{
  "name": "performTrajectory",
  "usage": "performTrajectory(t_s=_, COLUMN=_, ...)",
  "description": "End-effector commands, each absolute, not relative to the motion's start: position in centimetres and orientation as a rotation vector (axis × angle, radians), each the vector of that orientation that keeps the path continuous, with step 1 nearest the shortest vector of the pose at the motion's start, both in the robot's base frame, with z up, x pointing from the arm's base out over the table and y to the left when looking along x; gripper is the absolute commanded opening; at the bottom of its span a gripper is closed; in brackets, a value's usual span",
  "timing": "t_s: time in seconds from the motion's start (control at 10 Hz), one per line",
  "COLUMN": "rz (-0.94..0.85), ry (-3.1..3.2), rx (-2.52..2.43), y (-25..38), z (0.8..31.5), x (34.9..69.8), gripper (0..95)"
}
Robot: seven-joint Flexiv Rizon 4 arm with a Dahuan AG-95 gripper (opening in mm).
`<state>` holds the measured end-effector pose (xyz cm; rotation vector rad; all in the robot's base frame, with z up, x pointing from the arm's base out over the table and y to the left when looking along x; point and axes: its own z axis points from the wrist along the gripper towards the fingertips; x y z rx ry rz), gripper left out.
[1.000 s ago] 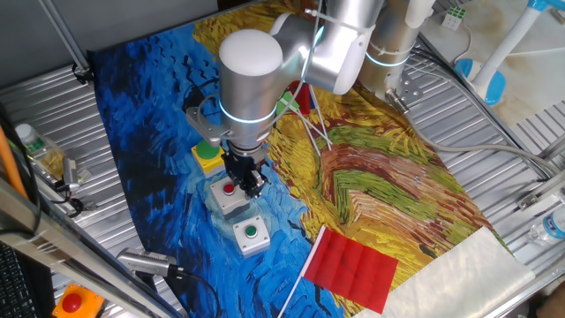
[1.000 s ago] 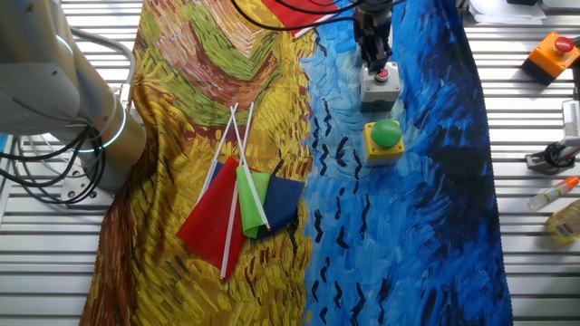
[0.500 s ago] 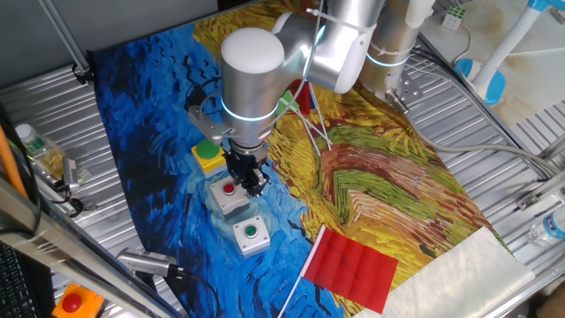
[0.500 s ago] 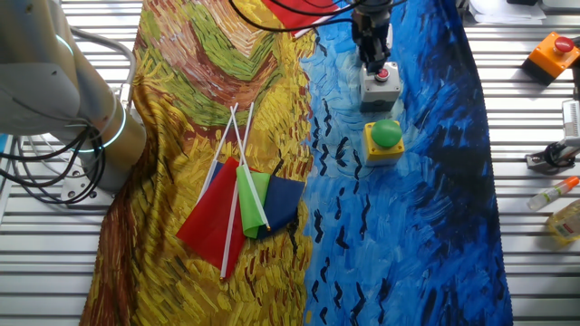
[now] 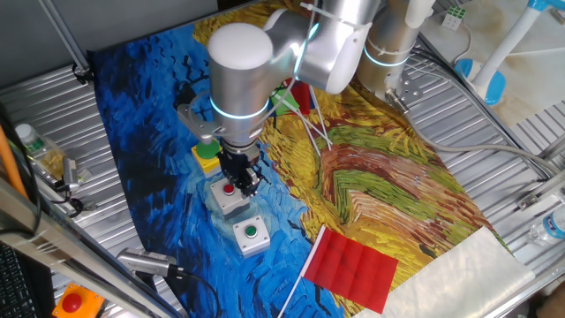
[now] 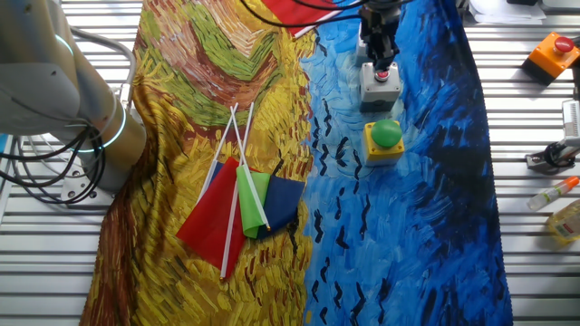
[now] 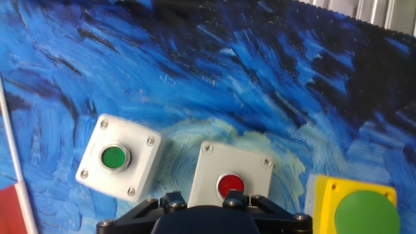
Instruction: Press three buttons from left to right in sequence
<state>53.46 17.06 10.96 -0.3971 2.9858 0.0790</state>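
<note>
Three push-button boxes sit in a row on the blue part of the painted cloth (image 5: 150,115). In the hand view they read: grey box with green cap (image 7: 119,156), grey box with red cap (image 7: 230,183), then yellow box with the big green dome (image 7: 356,208), partly cut off by the frame edge. The two grey boxes are near each other but apart; the yellow box is just beside the red-cap box.

The gripper (image 5: 244,180) is directly over the red-cap box in one fixed view, fingertips at or just above the red cap (image 5: 229,188); contact cannot be confirmed. In the other fixed view the gripper (image 6: 381,63) is just beside the red cap. The gripper is set partly open.

Off to the side: folded flags (image 6: 245,204) on the yellow part of the cloth, a red flag (image 5: 353,268) near the cloth's edge, an orange box (image 6: 553,52) on the metal table (image 6: 535,118).
</note>
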Motion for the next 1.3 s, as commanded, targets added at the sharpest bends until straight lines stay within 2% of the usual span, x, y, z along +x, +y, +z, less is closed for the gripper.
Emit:
performTrajectory(t_s=0.1, rz=0.079, ry=2.982, rx=-0.394, y=17.02, z=11.02, x=53.40, gripper=38.0)
performTrajectory(t_s=1.3, rz=0.102, ry=2.981, rx=-0.383, y=17.24, z=10.30, x=53.91, gripper=38.0)
